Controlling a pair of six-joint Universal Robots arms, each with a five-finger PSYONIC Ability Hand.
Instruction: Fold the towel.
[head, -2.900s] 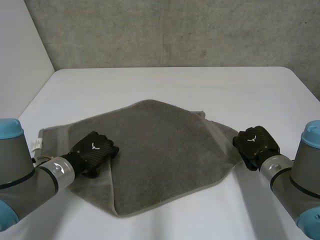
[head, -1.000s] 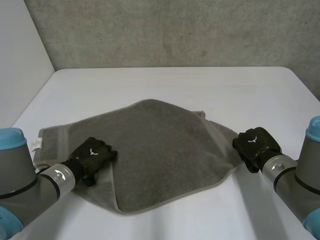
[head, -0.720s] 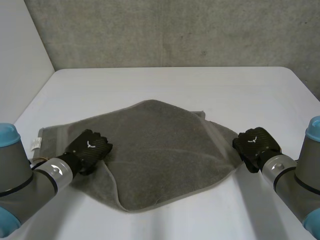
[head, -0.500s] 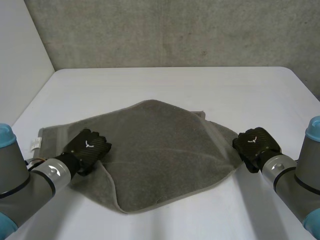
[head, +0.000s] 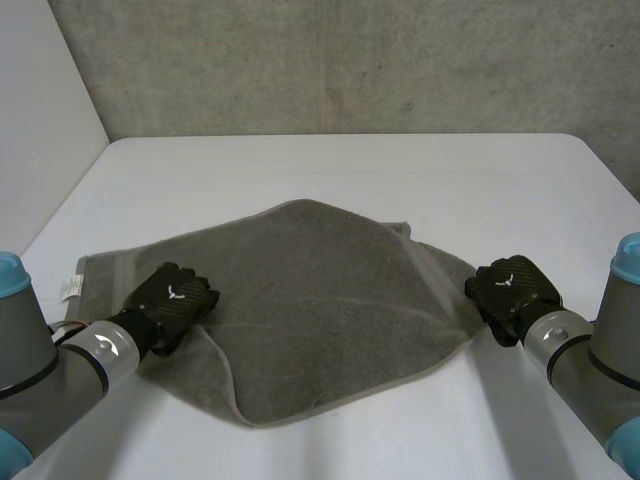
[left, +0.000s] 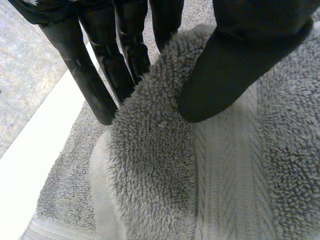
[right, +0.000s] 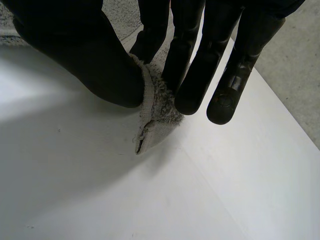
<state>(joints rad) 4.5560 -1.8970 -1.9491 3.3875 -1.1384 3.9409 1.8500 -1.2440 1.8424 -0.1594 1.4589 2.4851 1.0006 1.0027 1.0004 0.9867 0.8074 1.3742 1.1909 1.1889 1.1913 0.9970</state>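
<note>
A grey towel (head: 320, 300) lies on the white table (head: 340, 170), partly folded, with an upper layer over its middle and right. My left hand (head: 172, 298) rests on the towel's left part, by the folded layer's edge. In the left wrist view its thumb (left: 235, 65) and fingers (left: 100, 75) pinch a raised ridge of towel (left: 160, 165) between them. My right hand (head: 512, 285) sits at the towel's right corner. In the right wrist view that hand (right: 100, 65) pinches the towel's corner (right: 155, 120) between thumb and fingers, just above the table.
A white label (head: 72, 288) sticks out at the towel's left corner. A grey wall (head: 350, 60) stands behind the table. A white side wall (head: 40, 120) rises at the left, and the table's right edge (head: 610, 170) runs past my right arm.
My left hand has slid left across the towel and its fingers have closed on a fold of it. The right hand has kept its place and its pinch.
</note>
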